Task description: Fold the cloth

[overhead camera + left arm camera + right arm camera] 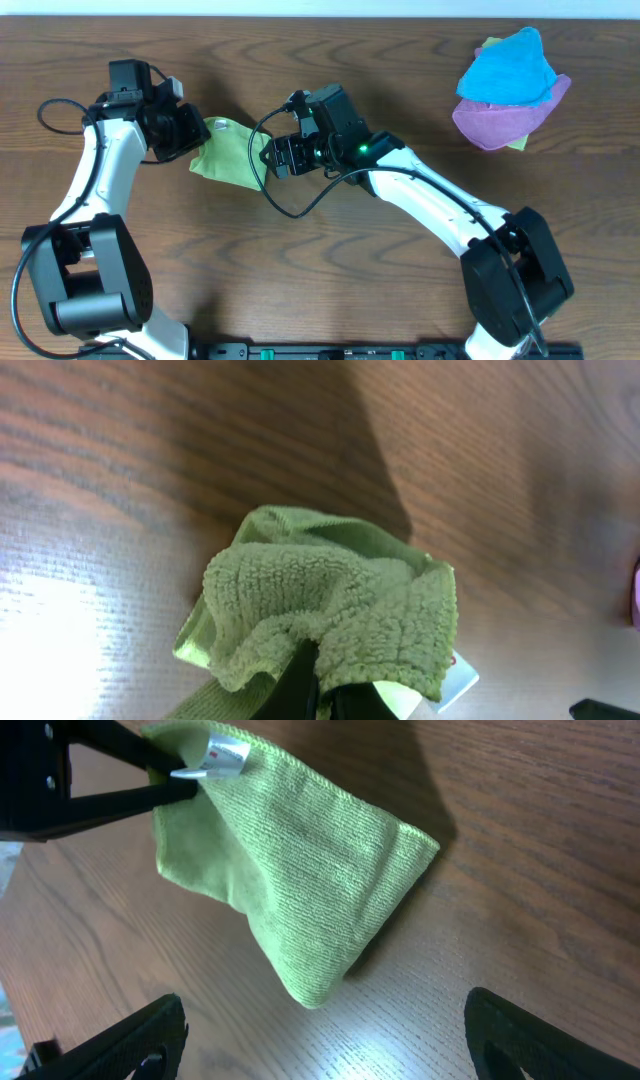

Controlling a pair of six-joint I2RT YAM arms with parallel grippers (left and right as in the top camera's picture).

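Your left claw [318,682] is clamped on a bunched corner of the lime-green square microfibre towel [330,600]. The towel's small white tag [457,676] shows just beside the grip, low in the left wrist view. From above, that claw sits at the towel's left edge, left of centre on the brown wood-grain bench [400,60].

Your right claw [325,1010] stands with its fingers [120,1040] wide apart, holding nothing. In its own view the fingers frame the lower corners. The towel lies between and beyond them, draped from the left claw's pinch in the upper left down to a rounded point on the bench. Overhead, the right claw hovers just beside the towel's right edge; whether it touches the fabric cannot be told.

The towel looks partly doubled over and rumpled rather than flat, so the fold reads as under way, not finished. The next move likely calls for your right claw to close on a free edge or corner near it. Both claws could then draw the towel taut and lay one half squarely on the other. A one-sided grip risks dragging it into a heap.

Well apart, in the upper right of the overhead view, a bright blue cloth [505,65] rests on a purple cloth [500,120], and neither is in play.
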